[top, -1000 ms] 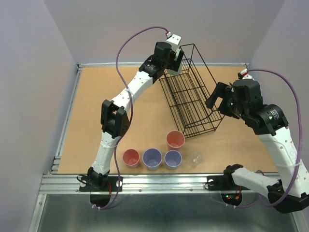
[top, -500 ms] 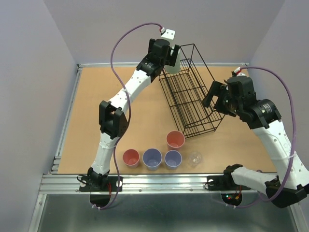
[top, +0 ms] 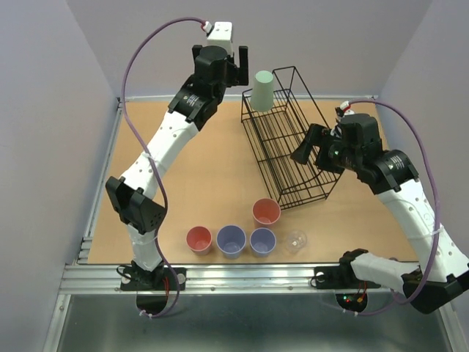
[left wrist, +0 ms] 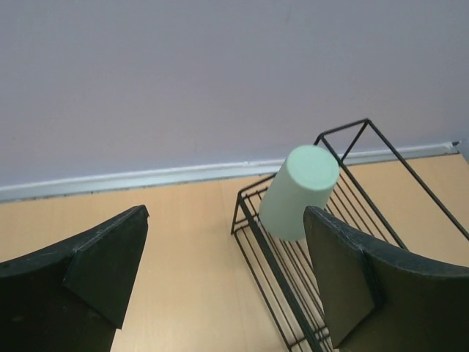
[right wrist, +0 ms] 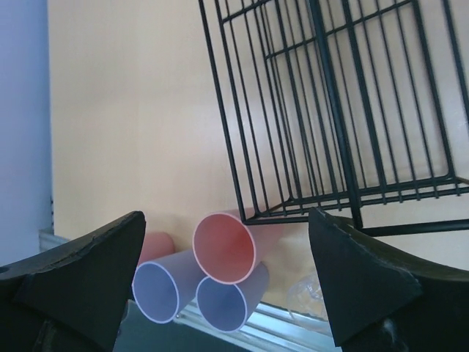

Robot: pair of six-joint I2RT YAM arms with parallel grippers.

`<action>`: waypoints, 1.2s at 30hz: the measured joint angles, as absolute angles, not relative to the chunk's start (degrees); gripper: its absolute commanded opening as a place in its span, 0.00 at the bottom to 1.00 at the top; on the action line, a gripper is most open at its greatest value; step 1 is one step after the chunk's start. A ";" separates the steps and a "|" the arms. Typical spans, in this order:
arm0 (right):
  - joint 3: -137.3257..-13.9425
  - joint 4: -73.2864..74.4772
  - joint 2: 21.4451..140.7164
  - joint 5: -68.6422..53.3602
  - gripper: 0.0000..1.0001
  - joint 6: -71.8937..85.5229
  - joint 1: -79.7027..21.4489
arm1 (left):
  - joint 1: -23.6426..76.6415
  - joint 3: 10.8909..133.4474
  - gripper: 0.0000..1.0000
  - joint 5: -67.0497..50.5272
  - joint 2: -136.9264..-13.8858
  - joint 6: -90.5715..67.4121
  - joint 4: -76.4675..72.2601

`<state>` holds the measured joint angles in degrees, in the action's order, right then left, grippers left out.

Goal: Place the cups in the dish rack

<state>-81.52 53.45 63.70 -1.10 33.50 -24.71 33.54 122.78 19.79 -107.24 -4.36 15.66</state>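
Note:
A pale green cup (top: 262, 90) (left wrist: 299, 192) stands upside down at the far end of the black wire dish rack (top: 286, 147) (left wrist: 344, 242). My left gripper (top: 240, 57) (left wrist: 226, 220) hovers open and empty just left of it. Two salmon cups (top: 266, 212) (top: 198, 239), two lavender cups (top: 231, 240) (top: 262, 240) and a clear cup (top: 296, 239) stand upright near the front edge. My right gripper (top: 311, 150) (right wrist: 226, 216) hangs open and empty over the rack's (right wrist: 330, 110) near right side, looking down at a salmon cup (right wrist: 223, 248) and lavender cups (right wrist: 156, 291) (right wrist: 223, 304).
The wooden table (top: 183, 169) is ringed by a metal rail (top: 220, 275) at the front and purple walls on the other sides. The rack stands tilted across the right half. The clear cup (right wrist: 308, 293) sits close to the front rail.
My left gripper has drawn back up and to the left, leaving the green cup upside down on the rack. My right gripper has shifted left toward the rack.

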 measured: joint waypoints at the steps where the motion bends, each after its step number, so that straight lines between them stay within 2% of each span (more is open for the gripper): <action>1: -80.53 53.21 63.40 -2.20 0.92 33.78 -24.80 | 33.54 120.36 0.99 19.77 -105.25 -5.10 15.20; 7: -74.91 54.54 61.84 -4.62 0.90 37.95 -29.21 | 33.54 107.72 0.99 19.09 -98.32 -8.71 16.21; 13: -77.47 58.74 64.20 7.27 0.91 47.29 -50.06 | 33.54 97.01 0.99 17.21 -94.89 -10.85 16.32; 16: -83.18 62.59 70.81 14.61 0.94 53.12 -60.07 | 33.54 91.96 0.99 15.64 -92.62 -11.22 14.35; 19: -86.17 66.28 77.30 20.29 0.95 60.82 -65.65 | 33.54 86.28 0.99 14.74 -88.44 -11.33 11.00; 25: -78.83 70.15 75.75 23.73 0.91 72.49 -67.31 | 33.30 71.05 0.99 10.31 -75.50 -11.09 0.27; 29: -75.92 70.85 69.38 25.36 0.89 76.20 -67.24 | 32.49 66.81 0.98 6.02 -71.37 -13.65 -2.79; 32: -75.59 70.22 69.14 26.06 0.87 76.90 -67.24 | 31.70 66.65 0.97 1.98 -71.57 -14.98 -2.48; 36: -71.02 68.90 70.28 26.98 0.75 77.65 -67.22 | 31.35 66.67 0.91 -1.17 -72.42 -16.91 -0.16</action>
